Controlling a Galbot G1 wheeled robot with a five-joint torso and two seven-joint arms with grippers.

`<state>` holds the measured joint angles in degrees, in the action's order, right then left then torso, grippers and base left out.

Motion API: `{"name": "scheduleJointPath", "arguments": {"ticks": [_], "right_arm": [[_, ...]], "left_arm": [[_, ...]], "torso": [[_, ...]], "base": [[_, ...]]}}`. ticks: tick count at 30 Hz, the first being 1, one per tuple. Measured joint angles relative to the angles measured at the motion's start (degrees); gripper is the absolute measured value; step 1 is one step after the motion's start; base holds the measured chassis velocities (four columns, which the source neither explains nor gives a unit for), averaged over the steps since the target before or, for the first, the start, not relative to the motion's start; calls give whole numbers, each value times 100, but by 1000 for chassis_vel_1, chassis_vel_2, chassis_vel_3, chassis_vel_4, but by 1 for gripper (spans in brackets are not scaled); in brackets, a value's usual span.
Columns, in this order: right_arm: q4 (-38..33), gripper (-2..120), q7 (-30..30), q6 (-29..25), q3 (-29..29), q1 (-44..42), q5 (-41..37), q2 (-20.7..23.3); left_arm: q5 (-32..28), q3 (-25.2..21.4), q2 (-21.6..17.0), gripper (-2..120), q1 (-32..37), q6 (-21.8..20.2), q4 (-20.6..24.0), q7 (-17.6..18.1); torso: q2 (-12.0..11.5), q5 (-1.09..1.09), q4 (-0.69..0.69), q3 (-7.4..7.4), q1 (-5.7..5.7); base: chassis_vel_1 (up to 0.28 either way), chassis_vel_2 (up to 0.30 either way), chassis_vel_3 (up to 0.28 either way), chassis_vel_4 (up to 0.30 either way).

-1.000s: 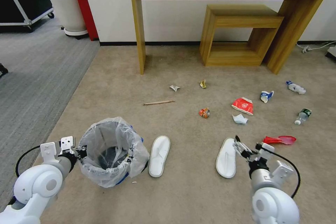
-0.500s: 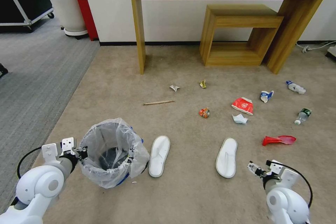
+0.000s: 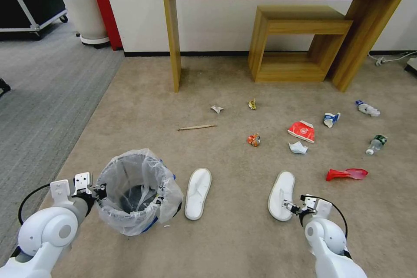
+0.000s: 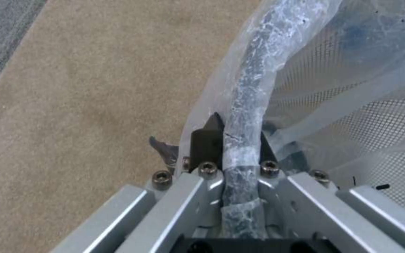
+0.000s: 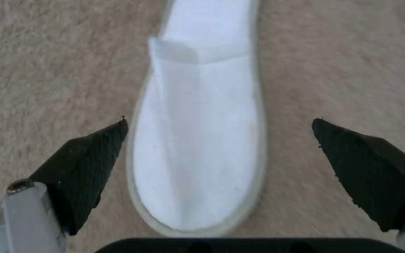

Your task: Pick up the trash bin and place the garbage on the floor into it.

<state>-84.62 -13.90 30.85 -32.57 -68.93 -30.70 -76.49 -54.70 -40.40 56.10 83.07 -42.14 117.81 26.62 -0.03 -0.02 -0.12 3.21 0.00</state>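
Left hand grips the bin's rim; right hand hangs spread over a slipper.

The left hand [image 3: 99, 191] is clenched on the bagged rim of the bin [image 3: 137, 189], one finger [image 4: 207, 142] outside the rim and the other inside it. The bin stands on the carpet [image 3: 143, 113]. Just right of the bin lies one white slipper [image 3: 197, 193]; farther right lies the second slipper [image 3: 281, 194], with the right hand [image 3: 287, 206] low at its near end, fingers [image 5: 88, 165] released wide to either side of it. Beyond the slippers, away from the bin, lie a stick [image 3: 196, 127], a carton [image 3: 301, 130], a crumpled red plastic wrapper and a clear bottle [image 3: 375, 143].
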Motion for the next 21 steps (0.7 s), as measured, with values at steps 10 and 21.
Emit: {"name": "scheduleJointPath", "arguments": {"ticks": [10,21], "right_arm": [[529,91,-7,-84,217,420,199,-73],[890,63,-8,-264,225,532,238,-50]], "left_arm": [[46,-95,41,0,105,0,61,4],[105,-68,80,0,124,29,64,-34]], "torso": [[0,1,0,0,0],[0,0,0,0,0]], "base": [[0,0,0,0],[0,0,0,0]]}}
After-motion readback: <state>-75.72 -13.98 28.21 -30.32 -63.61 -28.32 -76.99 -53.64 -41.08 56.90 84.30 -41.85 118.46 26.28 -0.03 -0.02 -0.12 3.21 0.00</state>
